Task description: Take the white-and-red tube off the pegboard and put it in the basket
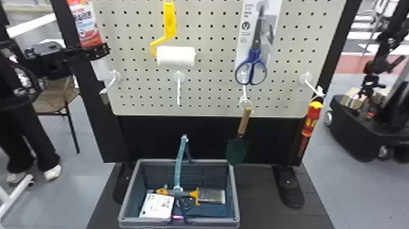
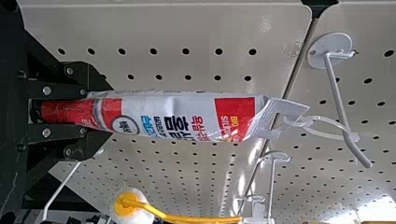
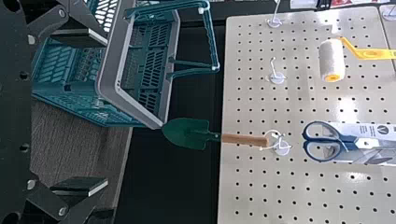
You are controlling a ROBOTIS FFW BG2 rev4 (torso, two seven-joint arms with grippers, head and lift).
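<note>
As left wrist shows, tube (image 2: 173,115), hook (image 2: 336,91)

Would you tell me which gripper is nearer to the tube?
Left: the left gripper holds the tube by its red end; the right gripper is away from it, facing the trowel.

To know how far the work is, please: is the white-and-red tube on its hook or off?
On its hook: the white loop at the end of the tube goes around the hook's rod.
</note>
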